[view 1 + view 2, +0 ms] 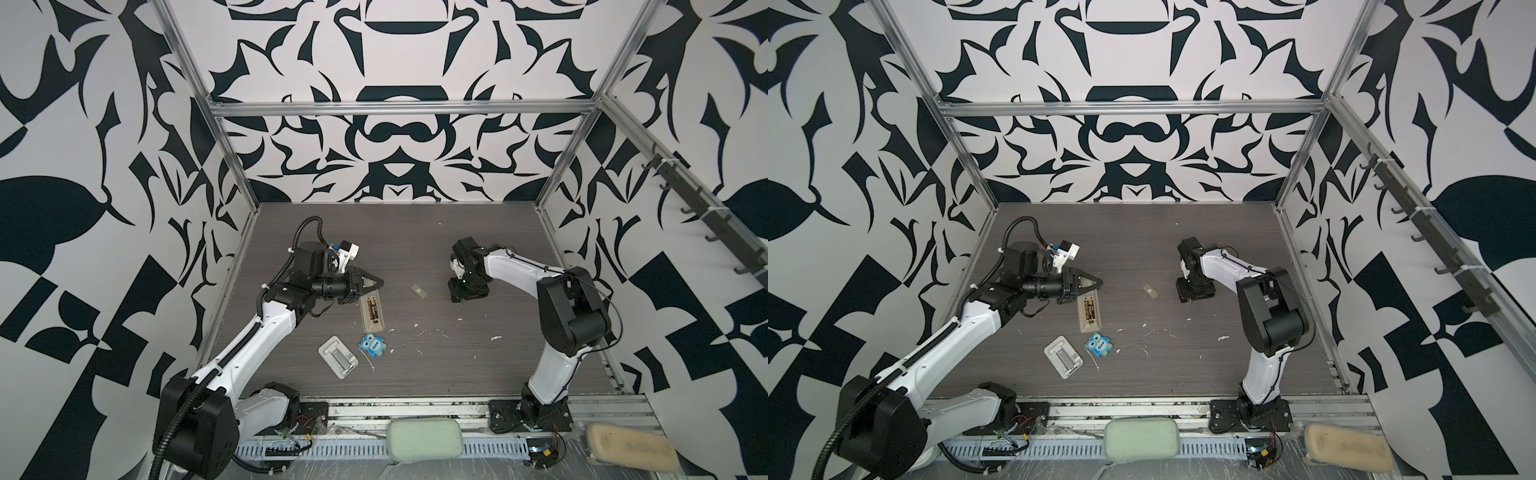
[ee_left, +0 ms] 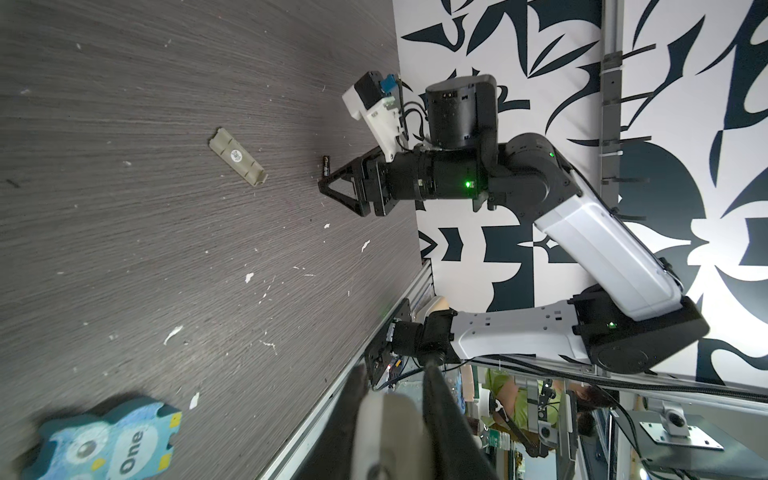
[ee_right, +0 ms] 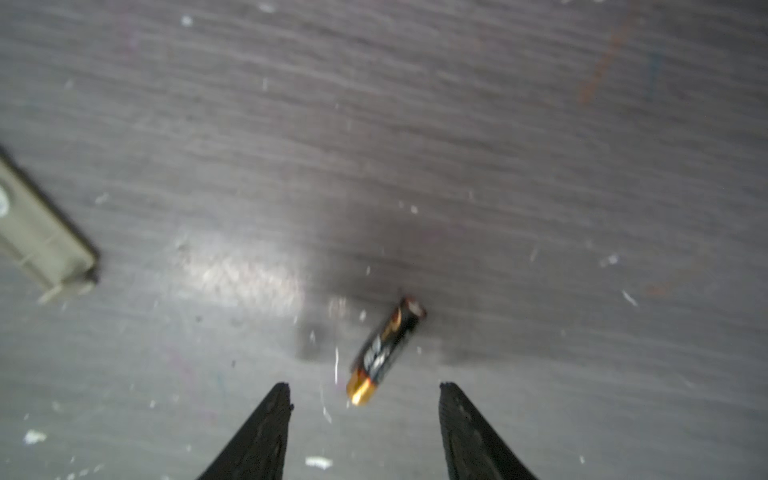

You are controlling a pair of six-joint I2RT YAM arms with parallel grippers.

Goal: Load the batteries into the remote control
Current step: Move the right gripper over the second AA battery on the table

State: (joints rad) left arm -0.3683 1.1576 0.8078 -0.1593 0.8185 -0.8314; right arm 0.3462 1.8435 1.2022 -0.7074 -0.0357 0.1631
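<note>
The remote control (image 1: 372,318) (image 1: 1089,318) lies back up on the table, its battery bay uncovered, with two batteries (image 1: 370,309) (image 1: 1087,309) lying in the bay. My left gripper (image 1: 379,284) (image 1: 1099,284) is shut on the remote's far end, which shows as a pale blur (image 2: 390,436) between the dark fingers. A third battery (image 3: 384,351) (image 2: 326,163) lies loose on the table to the right. My right gripper (image 3: 365,392) (image 2: 323,185) points down just above it, open, with the battery's gold end near the gap between the tips.
The beige battery cover (image 1: 419,291) (image 1: 1150,291) (image 2: 237,157) lies between the two arms. A blue owl-shaped item (image 1: 374,345) and a white tray (image 1: 328,349) with a metal piece sit nearer the front. White scraps dot the table.
</note>
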